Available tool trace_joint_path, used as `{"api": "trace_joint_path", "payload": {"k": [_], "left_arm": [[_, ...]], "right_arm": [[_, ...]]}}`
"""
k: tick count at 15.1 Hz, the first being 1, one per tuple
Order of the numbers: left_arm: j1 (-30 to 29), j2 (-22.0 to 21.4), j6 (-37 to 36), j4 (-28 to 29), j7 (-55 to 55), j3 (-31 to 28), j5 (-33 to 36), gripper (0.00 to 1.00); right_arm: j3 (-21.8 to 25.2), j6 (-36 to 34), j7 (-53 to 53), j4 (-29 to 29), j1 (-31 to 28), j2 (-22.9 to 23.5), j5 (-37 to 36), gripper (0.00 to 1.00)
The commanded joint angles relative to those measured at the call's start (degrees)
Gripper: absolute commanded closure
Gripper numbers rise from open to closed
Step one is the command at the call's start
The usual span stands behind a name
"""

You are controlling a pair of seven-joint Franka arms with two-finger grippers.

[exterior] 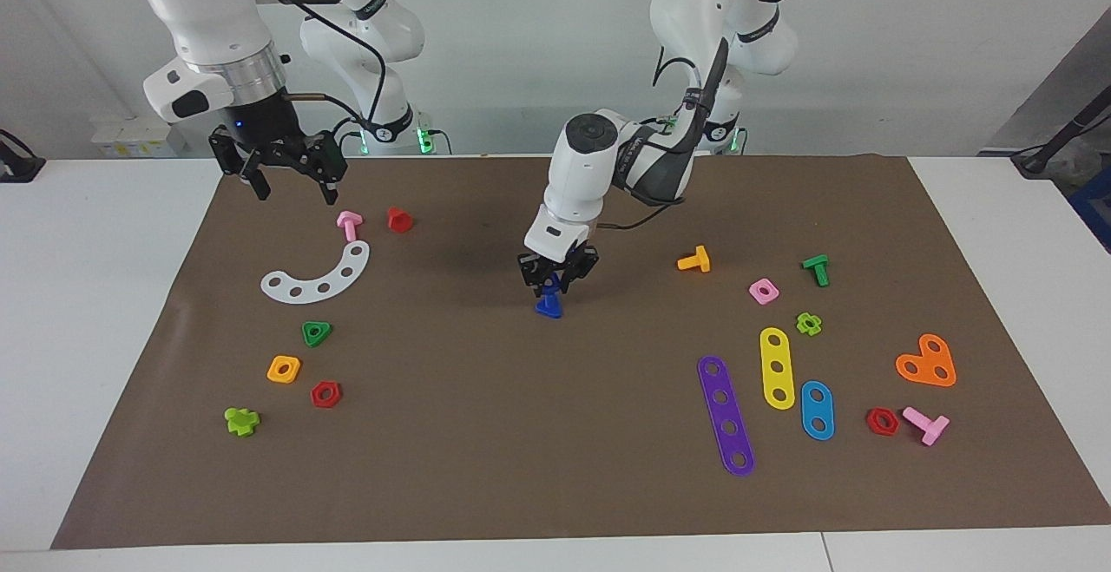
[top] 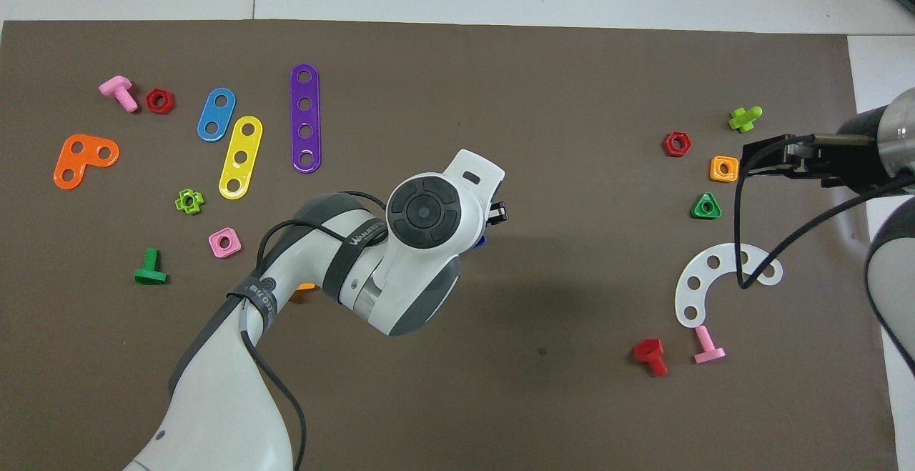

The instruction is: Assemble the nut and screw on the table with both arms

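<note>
My left gripper is low over the middle of the brown mat, shut on the blue screw. The screw's shaft is up between the fingers and its wide end is at the mat. In the overhead view the left wrist covers it, and only a blue sliver and one black finger show. I see no separate blue nut; it is hidden or out of view. My right gripper hangs open and empty high above the mat near its right edge, beside the orange nut.
Toward the right arm's end lie a red bolt, a white arc, a green triangular nut, an orange nut and a red nut. Toward the left arm's end lie an orange bolt, a pink nut and coloured strips.
</note>
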State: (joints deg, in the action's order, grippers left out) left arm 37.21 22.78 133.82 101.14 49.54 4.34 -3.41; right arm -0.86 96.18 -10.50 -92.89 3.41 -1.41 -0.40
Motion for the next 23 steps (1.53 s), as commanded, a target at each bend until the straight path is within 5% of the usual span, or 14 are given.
{"api": "trace_joint_path", "payload": {"k": [1,9,23], "left_arm": [[0.85,1.74,0.82,-0.95,0.74,-0.73,0.34,1.00],[1.38,1.83,2.06,0.90,0.65,-0.91,0.60,1.00],[1.11,2.97,-2.60,-4.37,0.82,-1.17,0.78,1.00]], "right_arm": [[-0.20,-2.14,4.17,1.92,-0.69,1.23,0.23,0.00],[-0.02,-3.63,5.14,3.15,-1.04,1.32,0.23,0.00],[-0.02,-2.40,4.62,2.36,-1.56,1.49,2.16,0.00]]}}
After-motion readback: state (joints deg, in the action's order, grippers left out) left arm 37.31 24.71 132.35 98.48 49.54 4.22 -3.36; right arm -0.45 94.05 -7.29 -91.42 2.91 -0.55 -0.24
